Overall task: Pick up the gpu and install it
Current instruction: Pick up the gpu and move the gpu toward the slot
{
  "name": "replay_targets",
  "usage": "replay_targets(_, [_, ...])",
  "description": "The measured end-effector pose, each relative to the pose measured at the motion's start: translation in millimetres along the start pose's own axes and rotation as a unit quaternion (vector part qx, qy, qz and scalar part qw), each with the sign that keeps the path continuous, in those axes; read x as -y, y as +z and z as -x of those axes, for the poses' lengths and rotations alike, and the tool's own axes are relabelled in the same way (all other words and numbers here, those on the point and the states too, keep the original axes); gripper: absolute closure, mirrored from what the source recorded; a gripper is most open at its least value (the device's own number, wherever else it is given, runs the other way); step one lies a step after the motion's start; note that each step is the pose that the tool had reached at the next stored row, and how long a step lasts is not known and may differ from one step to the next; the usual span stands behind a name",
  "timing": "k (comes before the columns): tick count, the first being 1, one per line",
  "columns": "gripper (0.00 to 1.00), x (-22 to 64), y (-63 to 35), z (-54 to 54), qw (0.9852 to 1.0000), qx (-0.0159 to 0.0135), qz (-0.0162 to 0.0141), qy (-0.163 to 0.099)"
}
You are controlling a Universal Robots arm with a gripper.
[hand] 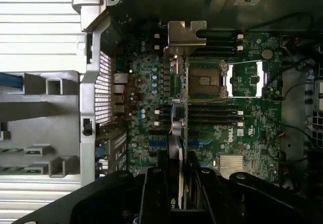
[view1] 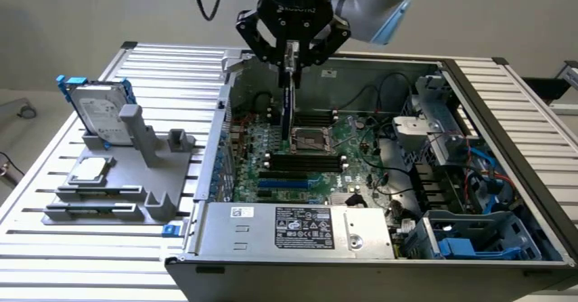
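My gripper (view1: 291, 59) hangs over the open computer case (view1: 505, 139), shut on the gpu (view1: 288, 105). The card is held edge-on and hangs straight down from the fingers, its lower end above the motherboard (view1: 271, 149) near the processor socket (view1: 312, 139). In the wrist view the gpu (hand: 179, 113) runs away from my gripper (hand: 176, 186) as a thin edge. Its silver end bracket (hand: 186, 32) is at the far end, over the board beside the socket (hand: 204, 80). The black fingers (hand: 153, 188) clamp it from both sides.
Blue expansion slots (view1: 281, 180) lie on the board towards the power supply (view1: 302, 227). A grey fixture (view1: 135, 173) outside the case holds a silver hard drive with a blue frame (view1: 97, 112) and a processor chip (view1: 91, 170). Cables and drive cages (view1: 451, 173) crowd the case's other end.
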State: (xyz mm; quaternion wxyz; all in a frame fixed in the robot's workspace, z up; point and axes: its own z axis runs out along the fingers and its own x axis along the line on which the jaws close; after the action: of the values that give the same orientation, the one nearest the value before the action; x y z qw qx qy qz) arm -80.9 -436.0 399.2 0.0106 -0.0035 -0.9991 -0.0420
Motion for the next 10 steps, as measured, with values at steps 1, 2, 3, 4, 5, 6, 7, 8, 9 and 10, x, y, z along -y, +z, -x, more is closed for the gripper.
replay_targets(1, [0.74, 0.1, 1.6, 4.9, 1.0, 0.0, 0.0, 0.0])
replay_targets(2, [0.74, 0.2, 3.2, 9.5, 1.0, 0.0, 0.0, 0.0])
replay_targets(3, [0.74, 0.3, 4.8, 13.9, 1.0, 0.0, -0.0001, 0.0])
replay_targets(4, [0.74, 0.3, 6.4, 18.4, 1.0, 0.0, -0.0002, 0.0])
replay_targets(5, [0.74, 0.2, 8.2, 23.0, 1.0, 0.0, -0.0001, 0.0])
replay_targets(6, [0.74, -0.2, 10.0, 27.5, 1.0, 0.0, -0.0002, 0.0])
replay_targets(7, [0.74, -0.7, 11.9, 32.1, 1.0, 0.0, -0.0002, 0.0])
replay_targets(8, [0.74, -1.4, 13.6, 35.2, 1.0, 0.0, -0.0002, 0.0])
replay_targets(9, [0.74, -2.2, 15.4, 36.9, 1.0, 0.0, -0.0002, 0.0])
replay_targets(10, [0.74, -2.6, 17.3, 37.1, 1.0, 0.0, -0.0002, 0.0])
